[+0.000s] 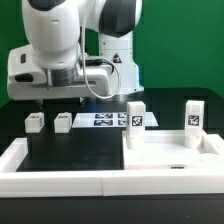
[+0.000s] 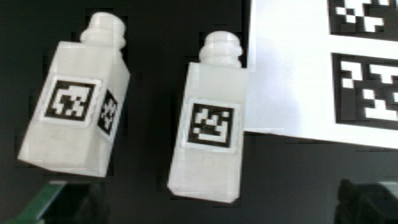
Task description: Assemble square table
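Observation:
The square table's white slab (image 1: 170, 157) lies flat at the exterior view's right. Two of its tagged legs (image 1: 135, 117) (image 1: 192, 116) stand upright at its far side. Two more legs (image 1: 35, 122) (image 1: 63, 122) lie on the black table at the left. My gripper (image 1: 42, 100) hangs just above them. In the wrist view these two lying legs (image 2: 75, 100) (image 2: 214, 120) show their tags side by side. The gripper (image 2: 214, 212) is open; its dark fingers (image 2: 54, 205) stand wide apart at the frame's edge, and one leg's end lies in line between them, not touched.
The marker board (image 1: 105, 120) (image 2: 338, 70) lies flat right beside the two lying legs. A long white border rail (image 1: 60, 182) runs along the table's front and left side. The robot's white base (image 1: 110, 60) stands behind.

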`<state>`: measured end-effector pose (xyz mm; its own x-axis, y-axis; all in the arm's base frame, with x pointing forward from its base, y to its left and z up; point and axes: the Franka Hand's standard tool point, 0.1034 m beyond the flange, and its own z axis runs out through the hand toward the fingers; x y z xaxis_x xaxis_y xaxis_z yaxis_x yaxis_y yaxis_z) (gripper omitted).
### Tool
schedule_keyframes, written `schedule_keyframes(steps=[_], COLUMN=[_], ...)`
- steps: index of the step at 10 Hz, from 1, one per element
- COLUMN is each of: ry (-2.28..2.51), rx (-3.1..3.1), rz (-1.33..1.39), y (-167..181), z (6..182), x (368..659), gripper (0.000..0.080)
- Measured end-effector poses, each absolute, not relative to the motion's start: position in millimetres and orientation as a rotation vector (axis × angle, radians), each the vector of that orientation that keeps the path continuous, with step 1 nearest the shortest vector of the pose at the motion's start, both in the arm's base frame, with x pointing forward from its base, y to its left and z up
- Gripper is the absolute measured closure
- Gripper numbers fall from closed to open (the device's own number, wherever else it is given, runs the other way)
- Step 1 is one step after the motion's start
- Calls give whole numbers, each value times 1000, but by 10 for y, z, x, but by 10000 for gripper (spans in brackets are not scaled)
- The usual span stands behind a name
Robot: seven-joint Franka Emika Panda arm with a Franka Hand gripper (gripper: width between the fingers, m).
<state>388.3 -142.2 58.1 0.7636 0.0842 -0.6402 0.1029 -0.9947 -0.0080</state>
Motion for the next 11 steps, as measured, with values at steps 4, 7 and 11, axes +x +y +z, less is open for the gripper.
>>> schedule_keyframes(steps=[4, 7, 11], ry=[149, 118, 106], rx=[2749, 2640, 2630], rz=[-1372, -1551, -1537], y=[-1519, -1513, -1458], z=[443, 362, 373], x=[3744, 3670, 3704], gripper=[151, 151, 151])
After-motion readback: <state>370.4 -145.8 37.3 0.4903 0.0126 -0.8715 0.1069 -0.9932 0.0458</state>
